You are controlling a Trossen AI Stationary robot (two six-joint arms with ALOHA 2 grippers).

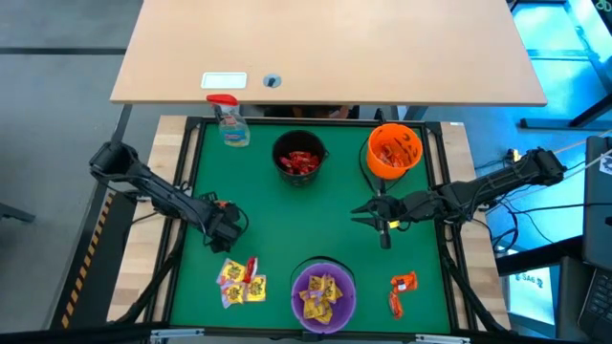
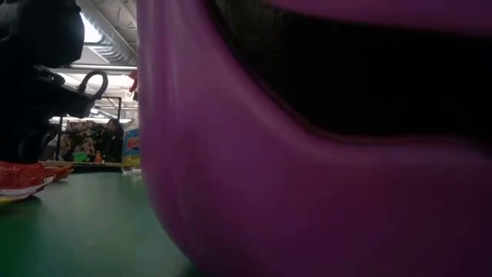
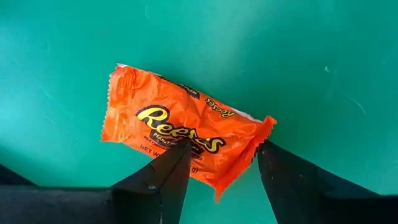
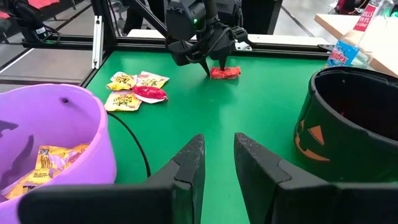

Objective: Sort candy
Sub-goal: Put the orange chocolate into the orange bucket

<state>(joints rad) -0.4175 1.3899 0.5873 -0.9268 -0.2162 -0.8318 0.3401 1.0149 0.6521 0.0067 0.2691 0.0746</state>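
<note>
An orange wrapped candy (image 3: 180, 124) lies flat on the green mat near the table's left side, also seen as candy (image 4: 225, 73). My left gripper (image 3: 221, 149) points down over it, open, one finger on either side of the packet's crimped end. My right gripper (image 4: 217, 143) hangs mostly closed with nothing between its fingers, above the mat in front of the orange bowl (image 1: 394, 150). Yellow candy packets and a red one (image 1: 241, 282) lie near the front left. Another orange candy (image 1: 402, 287) lies at the front right. My left gripper comes at the orange candy from above, fingers pointing down and standing across the packet's crimped end (image 3: 249, 146). One fingertip (image 3: 177, 158) overlaps the wrapper in the wrist view. Whether either finger touches it, I cannot tell. The packet lies flat on the mat.
A black bowl (image 1: 299, 158) with red candy stands at the back middle. A purple bowl (image 1: 323, 291) with yellow candy stands at the front and fills the low view. A spray bottle (image 1: 229, 119) stands at the back left. A frame rims the mat.
</note>
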